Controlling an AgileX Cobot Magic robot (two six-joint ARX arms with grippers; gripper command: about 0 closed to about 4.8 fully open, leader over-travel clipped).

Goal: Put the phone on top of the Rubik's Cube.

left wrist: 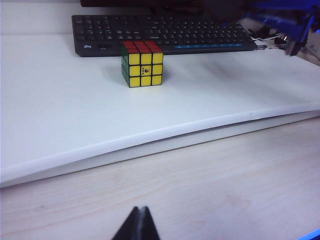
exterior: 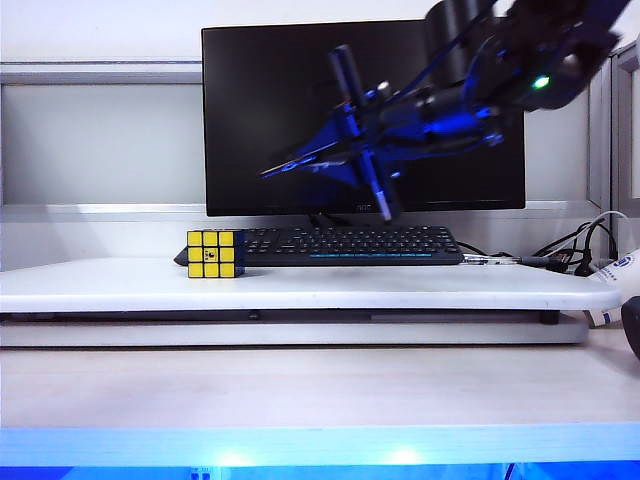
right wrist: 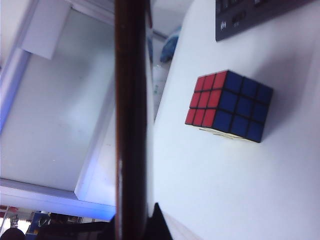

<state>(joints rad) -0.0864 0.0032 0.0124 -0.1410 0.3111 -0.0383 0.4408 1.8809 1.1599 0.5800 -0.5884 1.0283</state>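
The Rubik's Cube (exterior: 215, 253) stands on the white raised board, just in front of the keyboard's left end, its yellow face toward the exterior camera. It also shows in the left wrist view (left wrist: 142, 64) and the right wrist view (right wrist: 230, 105). My right gripper (exterior: 365, 135) hangs blurred in front of the monitor, up and to the right of the cube. It is shut on the phone (right wrist: 131, 125), a thin dark slab seen edge-on; in the exterior view the phone (exterior: 380, 190) slants down. My left gripper (left wrist: 140, 212) is shut and empty above the wooden table, well short of the cube.
A black keyboard (exterior: 350, 245) lies behind the cube, with a dark monitor (exterior: 300, 120) behind it. The white board (exterior: 300, 285) sits raised on the wooden table (exterior: 300, 390). Cables (exterior: 580, 250) bunch at the board's right end.
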